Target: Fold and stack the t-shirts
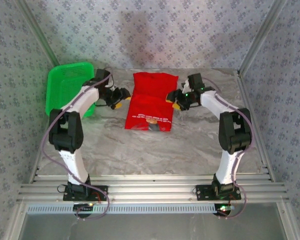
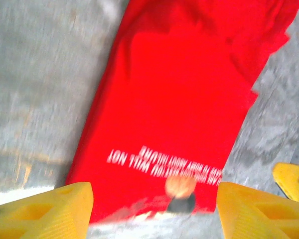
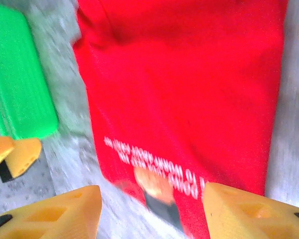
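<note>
- Table: one, grey-marbled; from overhead, both arms bend elbows-up and reach inward.
- T-shirt: one, red, flat at mid-table between the pincers; the wrist views add white lettering and a blurred print (possibly a bear).
- Basket: one, green, far left.
- Left pincer, right pincer: both spread, gripping nothing.

Arms: left arm and right arm; white links, black joint housings.
Cables: grey-purple, one looping beside each arm.
Bases: black plates with red wiring.
Claws: left claw, right claw; yellow ribbed fingers, black mounts.
Lamp: green, on the right wrist.
</note>
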Robot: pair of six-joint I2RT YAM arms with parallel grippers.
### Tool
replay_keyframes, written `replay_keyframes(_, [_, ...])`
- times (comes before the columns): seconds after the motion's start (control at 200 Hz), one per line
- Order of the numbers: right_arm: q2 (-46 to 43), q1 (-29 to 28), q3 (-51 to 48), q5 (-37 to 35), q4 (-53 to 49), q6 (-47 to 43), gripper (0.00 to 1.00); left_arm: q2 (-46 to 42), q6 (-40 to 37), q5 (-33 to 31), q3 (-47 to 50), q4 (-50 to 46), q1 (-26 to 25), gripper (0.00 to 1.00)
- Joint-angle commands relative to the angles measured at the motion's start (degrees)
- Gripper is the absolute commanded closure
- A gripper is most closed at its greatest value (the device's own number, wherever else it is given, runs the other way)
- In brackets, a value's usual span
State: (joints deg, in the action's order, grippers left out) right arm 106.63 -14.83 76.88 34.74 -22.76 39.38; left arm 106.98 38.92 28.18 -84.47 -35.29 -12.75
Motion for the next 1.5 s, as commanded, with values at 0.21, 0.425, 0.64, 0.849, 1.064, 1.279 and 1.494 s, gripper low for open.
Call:
replay_keyframes(0.21, [-6.4,-5.0,-21.3,4.2,6.2,7.4,0.42,-5.6,-2.6,8.4,19.7,7.3,-0.4,0.33])
replay_keyframes(0.425, [-5.4,-5.1,-22.2,3.3,9.6,8.8,0.41,-3.9,-0.4,8.6,22.9,10.6,-0.4,0.33])
replay_keyframes(0.64, [-3.2,-4.0,-21.4,3.0,12.3,9.5,0.41,-2.1,3.1,9.5,24.6,16.1,-0.8,0.33])
replay_keyframes(0.849, [-0.4,-3.6,-18.8,3.1,12.3,9.8,0.42,0.8,6.0,10.9,24.2,20.4,-1.9,0.37])
replay_keyframes(1.064, [1.4,-3.7,-16.3,3.0,10.2,9.9,0.59,3.7,6.8,9.2,22.6,21.0,-3.4,0.62])
replay_keyframes(1.279, [-1.5,-3.2,-16.5,2.6,4.8,9.7,0.97,-1.0,2.2,3.9,21.7,13.9,-3.1,0.92])
replay_keyframes(1.494, [-10.1,-4.8,-19.1,3.2,-1.7,10.7,0.99,-11.2,1.2,1.1,25.6,8.8,-4.5,0.98])
